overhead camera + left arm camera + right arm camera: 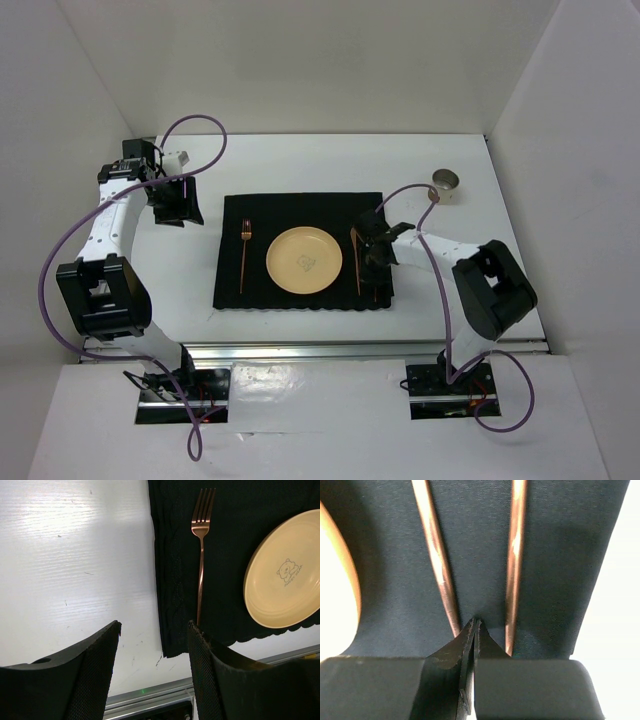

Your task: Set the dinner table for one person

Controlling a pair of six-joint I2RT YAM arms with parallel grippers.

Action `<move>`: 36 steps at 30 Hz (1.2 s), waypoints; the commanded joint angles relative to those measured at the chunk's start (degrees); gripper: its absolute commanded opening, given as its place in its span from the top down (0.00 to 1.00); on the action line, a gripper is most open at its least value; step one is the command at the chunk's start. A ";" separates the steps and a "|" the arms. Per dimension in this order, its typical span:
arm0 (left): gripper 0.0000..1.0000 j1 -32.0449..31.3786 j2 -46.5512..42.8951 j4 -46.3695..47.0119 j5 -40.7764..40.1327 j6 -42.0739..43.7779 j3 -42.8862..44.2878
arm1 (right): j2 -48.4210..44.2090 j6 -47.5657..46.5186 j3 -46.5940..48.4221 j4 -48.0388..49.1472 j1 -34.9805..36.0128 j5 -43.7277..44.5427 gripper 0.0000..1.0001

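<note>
Closest to your right wrist lens, the right gripper (pixel 475 625) has its two black fingers pressed flat together with nothing caught between them. The tips sit over the black cloth placemat (pixel 560 555), in the gap between two slim copper-coloured utensil handles, the left handle (pixel 437 555) and the right handle (pixel 515 555). Whether the tips touch the cloth, you cannot tell.

Only the overhead view shows you the whole setting. The dinner table (pixel 480 230), a large white top with a silver metal rail along its near edge, carries the placemat at its middle. A round cream plate (pixel 304 260) lies centred on the mat, with a copper fork (pixel 244 255) to its left, tines pointing away from the arms. A small silver metal cup (pixel 444 183) stands on the bare white top, well apart from the mat at the far right. From above, the right handle is mostly hidden under the arm, so you must rely on the wrist view for it.

Your left gripper (pixel 154 625) hangs with its jaws apart and empty, over the table near the mat's left edge. Its camera best shows you the plate's print: a small bear drawing with a line of lettering beneath, too small to read.
</note>
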 commanded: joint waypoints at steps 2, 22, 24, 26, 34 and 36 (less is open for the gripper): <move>0.36 0.18 0.00 -0.23 0.49 0.80 1.03 | -2.17 -0.39 -0.78 2.80 -0.32 -3.66 1.00; 0.36 0.18 0.00 -0.23 -0.56 0.80 1.03 | -9.62 -4.60 11.50 -9.76 -6.29 9.77 0.41; 0.36 0.18 0.00 -0.23 -0.56 0.80 1.55 | -10.95 -8.11 14.41 -10.47 -11.10 12.76 0.31; 0.36 0.18 0.00 -0.23 -1.18 0.28 1.56 | -11.49 -12.49 18.02 -7.33 -16.12 10.33 0.21; 0.36 0.18 -1.15 0.64 -3.20 0.27 -0.10 | 2.38 -15.07 33.48 0.15 -41.17 -6.39 0.24; 0.36 0.18 -1.15 0.65 -3.99 0.27 -0.73 | 8.01 -13.67 38.32 1.30 -42.94 -6.91 0.26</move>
